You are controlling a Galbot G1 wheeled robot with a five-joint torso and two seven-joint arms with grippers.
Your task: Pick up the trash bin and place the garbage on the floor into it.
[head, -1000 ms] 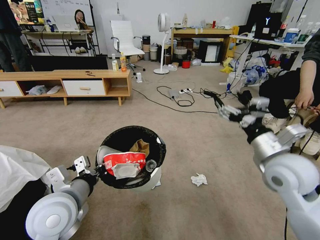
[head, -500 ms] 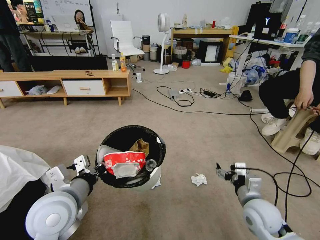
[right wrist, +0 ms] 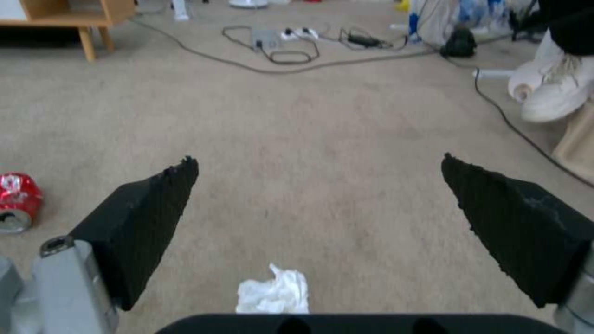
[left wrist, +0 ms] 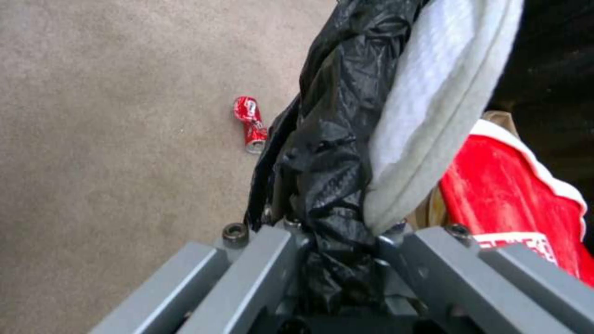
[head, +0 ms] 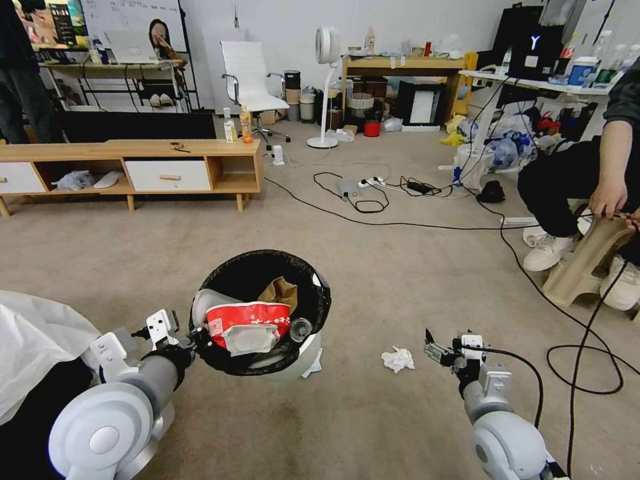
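Crumpled white tissue (head: 398, 359) lies on the floor (head: 400, 280), just ahead of the right gripper (head: 432, 349) and a bit toward the bin side. In the right wrist view the tissue (right wrist: 274, 293) sits low between the two black fingers (right wrist: 145, 222), nearer the gripper body than the tips, not touching either one. Right jaws spread wide, nothing in them, carpet visible across the whole gap.

Crushed red soda can (right wrist: 16, 200) lies on the floor outside the right jaws, beyond the finger on the bin side, well apart from the tissue. Same can (left wrist: 250, 123) shows past the bag edge in the left wrist view, lying on its side on bare carpet.

Trash bin (head: 303, 350) hangs off the floor, tilted with its mouth toward the robot, held by the left gripper (head: 197, 340) at the near rim. Left jaws pinch the black bag liner (left wrist: 328, 153) and the bin rim under it; the rim curves up and away from the jaws. Inside the bin: red-and-white noodle cup (head: 250, 325), brown paper scrap (head: 280, 293), a small clear bottle (head: 301, 329) against the cup.

Black cables (head: 373, 223) cross the carpet well beyond both grippers; one loop (head: 587, 367) lies on the far side of the right arm from the tissue.
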